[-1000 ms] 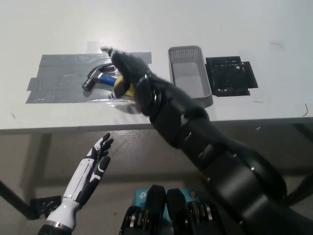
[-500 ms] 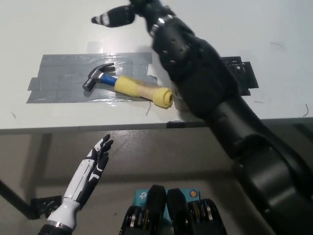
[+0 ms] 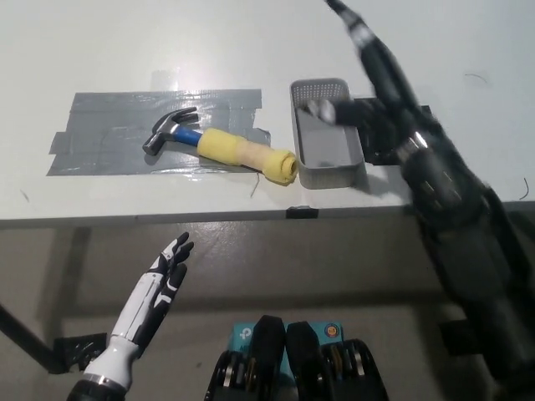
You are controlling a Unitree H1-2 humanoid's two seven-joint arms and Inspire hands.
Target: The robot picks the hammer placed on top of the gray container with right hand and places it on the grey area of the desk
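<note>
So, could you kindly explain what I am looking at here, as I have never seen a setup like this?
This is a single picture from a camera on a humanoid robot's head, looking steeply down at a white desk. The white robot hand at lower left is its left one, resting open below the desk edge. The black right arm reaches in from the right; its robot hand is blurred with motion above the desk and holds nothing. On the desk, a hammer with a yellow and blue handle lies on a grey taped area, its handle end sticking out past the tape. Beside it stands a gray container, then a black mat.
</note>
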